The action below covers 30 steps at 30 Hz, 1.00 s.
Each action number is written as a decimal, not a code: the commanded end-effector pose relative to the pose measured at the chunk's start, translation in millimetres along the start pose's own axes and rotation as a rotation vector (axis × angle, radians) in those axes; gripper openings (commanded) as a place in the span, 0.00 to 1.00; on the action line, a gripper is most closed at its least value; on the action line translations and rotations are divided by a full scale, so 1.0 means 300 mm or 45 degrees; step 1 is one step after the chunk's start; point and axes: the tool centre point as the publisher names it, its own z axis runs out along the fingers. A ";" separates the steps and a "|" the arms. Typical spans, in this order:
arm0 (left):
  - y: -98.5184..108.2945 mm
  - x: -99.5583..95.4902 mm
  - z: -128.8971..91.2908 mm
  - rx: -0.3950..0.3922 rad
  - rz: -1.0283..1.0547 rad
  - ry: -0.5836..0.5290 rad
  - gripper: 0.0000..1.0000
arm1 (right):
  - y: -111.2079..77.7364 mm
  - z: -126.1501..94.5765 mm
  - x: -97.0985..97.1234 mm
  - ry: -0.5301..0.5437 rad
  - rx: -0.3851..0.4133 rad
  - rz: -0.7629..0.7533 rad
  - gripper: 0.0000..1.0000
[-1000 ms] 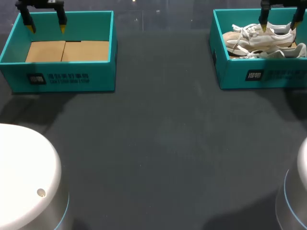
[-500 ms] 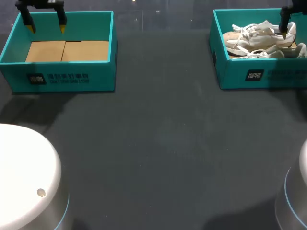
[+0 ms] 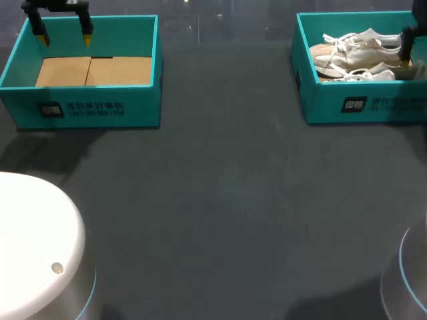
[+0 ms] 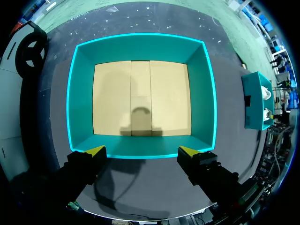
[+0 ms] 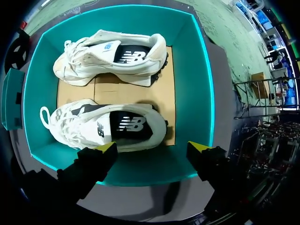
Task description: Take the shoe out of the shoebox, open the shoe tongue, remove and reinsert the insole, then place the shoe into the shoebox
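Over the empty teal box with a cardboard floor (image 4: pixel 140 47), the left gripper (image 4: pixel 141 151) is held wide open, with nothing gripped. In the teal shoebox (image 5: pixel 183 33), a white lace-up sneaker (image 5: pixel 108 124) lies beside a second sneaker (image 5: pixel 112 58). The right gripper (image 5: pixel 152 146) is spread wide and empty above the box's wall, next to the first sneaker. A straight descent could be blocked by that wall, or the loose laces could be snagged. In the head view this gripper is cut off at the edge.
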 end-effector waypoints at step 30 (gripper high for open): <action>0.001 0.000 0.000 0.001 0.000 0.000 1.00 | 0.053 0.281 -0.034 0.065 0.146 0.016 0.61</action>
